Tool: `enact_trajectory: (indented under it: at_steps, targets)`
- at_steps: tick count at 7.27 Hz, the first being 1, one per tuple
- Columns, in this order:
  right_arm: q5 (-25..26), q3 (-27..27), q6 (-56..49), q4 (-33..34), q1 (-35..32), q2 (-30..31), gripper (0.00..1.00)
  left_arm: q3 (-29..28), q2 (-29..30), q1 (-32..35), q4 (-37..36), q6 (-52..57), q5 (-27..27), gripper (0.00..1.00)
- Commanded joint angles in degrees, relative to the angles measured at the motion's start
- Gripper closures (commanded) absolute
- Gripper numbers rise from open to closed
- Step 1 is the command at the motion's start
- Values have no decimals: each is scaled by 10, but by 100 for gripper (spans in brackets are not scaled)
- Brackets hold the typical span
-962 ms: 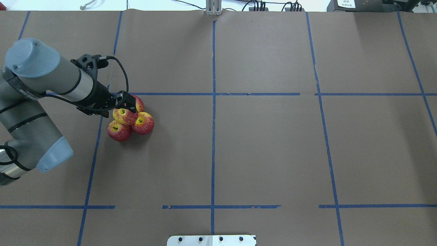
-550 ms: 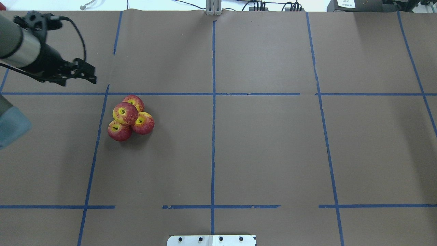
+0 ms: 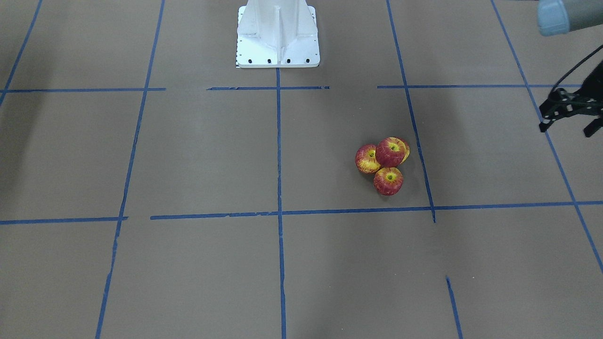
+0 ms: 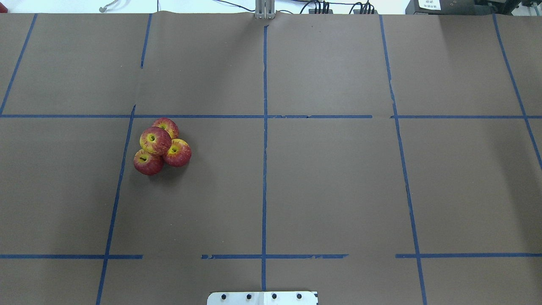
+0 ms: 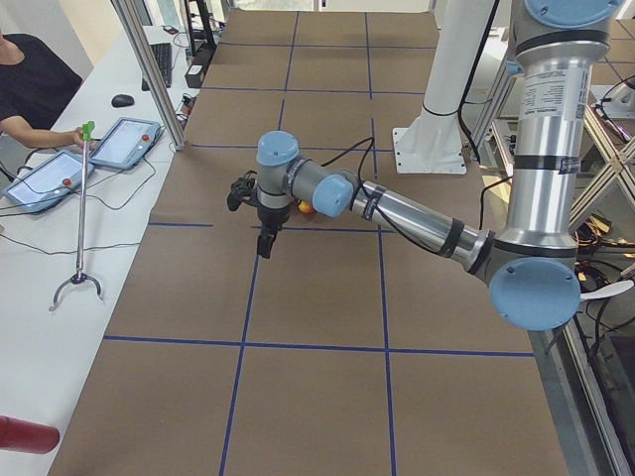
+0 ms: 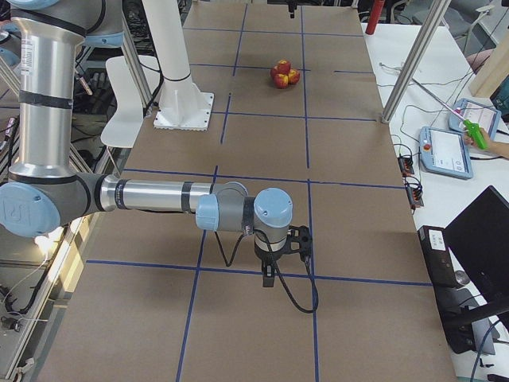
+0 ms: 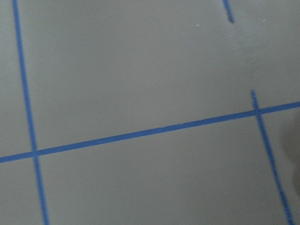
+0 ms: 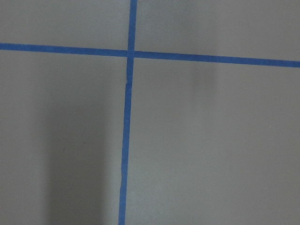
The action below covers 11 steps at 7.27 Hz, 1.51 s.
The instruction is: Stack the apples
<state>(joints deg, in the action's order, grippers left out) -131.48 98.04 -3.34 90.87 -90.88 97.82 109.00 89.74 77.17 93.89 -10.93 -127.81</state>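
Four small red-and-yellow apples are grouped left of the table's middle. One apple [image 4: 155, 140] rests on top of three: a far one [image 4: 168, 124], a right one [image 4: 178, 153] and a darker near one [image 4: 147, 163]. The pile also shows in the front view [image 3: 390, 152] and far off in the right view [image 6: 281, 73]. My left gripper [image 3: 566, 129] hangs open and empty at the front view's right edge, well clear of the pile; it is out of the overhead view. My right gripper [image 6: 271, 278] shows only in the right side view, far from the apples; it is open.
The white robot base [image 3: 278, 42] stands at the table's near edge. Blue tape lines [image 4: 264, 140] cross the brown table cover. An operator's bench with tablets [image 5: 124, 142] and a grabber stick [image 5: 79, 228] runs along the far side.
My left gripper let go of the top apple, drew back to the left and left the overhead view. The top apple stays on the other three.
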Motion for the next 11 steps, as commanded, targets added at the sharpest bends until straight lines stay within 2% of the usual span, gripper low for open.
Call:
enact_trajectory:
  at_steps: [1,2,5,8,11]
  targets:
    - [0,0,0,0,0,0,0,-83,-17,146,-48,195,-41,0]
    - [-1,0,0,0,0,0,0,-125,-9,183,-77,247,-62,0]
    - [-1,0,0,-1,0,0,0,-135,16,183,-211,243,-64,0]
    - [-1,0,0,0,0,0,0,-128,-4,185,-201,246,-64,0]
    - [0,0,0,-1,0,0,0,-127,-4,184,-145,243,-61,0]
